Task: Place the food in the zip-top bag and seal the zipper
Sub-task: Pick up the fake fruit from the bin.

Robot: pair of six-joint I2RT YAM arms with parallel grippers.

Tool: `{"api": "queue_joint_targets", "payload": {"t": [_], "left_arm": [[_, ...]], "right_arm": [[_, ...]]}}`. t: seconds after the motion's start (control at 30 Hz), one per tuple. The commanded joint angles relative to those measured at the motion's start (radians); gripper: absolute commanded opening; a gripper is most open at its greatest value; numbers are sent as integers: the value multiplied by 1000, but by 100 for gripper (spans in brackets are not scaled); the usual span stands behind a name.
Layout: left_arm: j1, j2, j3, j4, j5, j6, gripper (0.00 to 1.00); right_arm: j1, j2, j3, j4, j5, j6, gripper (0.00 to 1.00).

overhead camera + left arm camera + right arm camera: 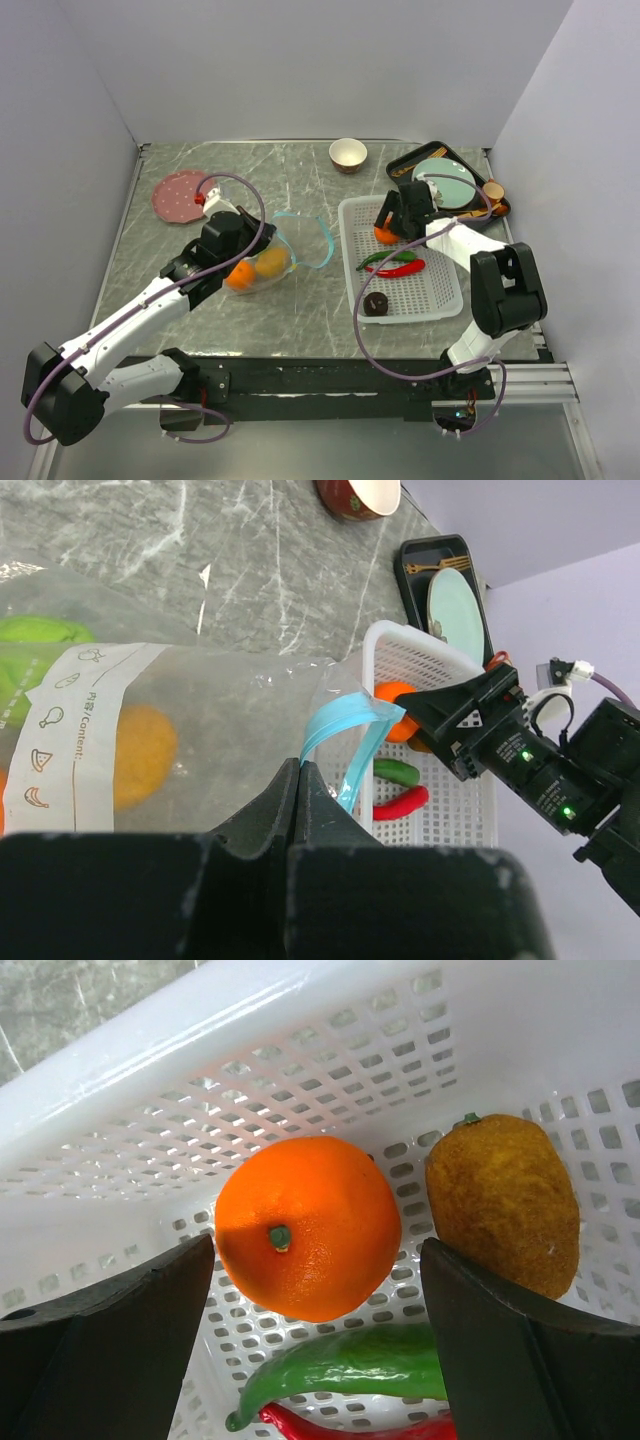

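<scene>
The clear zip-top bag (262, 268) lies left of centre with an orange (240, 275), a yellow-orange fruit (272, 262) and a green round fruit (35, 630) inside. Its teal zipper (312, 232) stands open in a loop. My left gripper (300, 767) is shut on the zipper (345, 730) at the bag's mouth. My right gripper (318, 1260) hangs open over a second orange (305, 1228) in the basket, one finger on each side and neither touching it. A brown kiwi (505, 1200), green chili (350, 1365) and red chili (340, 1428) lie beside it. A dark donut piece (376, 304) sits at the basket's near end.
The white perforated basket (440, 295) stands right of the bag. Behind it is a black tray (405, 160) with a teal plate (445, 182). A tan bowl (348, 153) sits at the back, a pink plate (178, 195) at the far left.
</scene>
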Motion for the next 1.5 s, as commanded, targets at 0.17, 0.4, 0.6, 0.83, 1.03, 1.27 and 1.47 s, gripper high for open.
{"api": "queue_joint_targets", "payload": {"t": [0.17,0.4,0.6,0.83,1.03,1.27,1.47], "left_arm": [[6,-4,-14,64,53,4,1],[7,33,-5,75,73,9,1],[7,36,6,64,67,17,1],[10,16,-6,58,57,11,1],[13,-1,-9,50,44,7,1],[16,8,-9,52,55,11,1],[20,-1,-14,49,47,8,1]], "right_arm": [[-3,32,67,-5,2,3,89],[-1,58,101,-34,-3,-14,87],[-1,66,94,-34,-32,-19,76],[2,68,119,-30,-175,-49,73],[5,60,133,-54,-167,-71,86],[33,95,168,-87,-144,-83,88],[43,124,182,-100,-150,-89,90]]}}
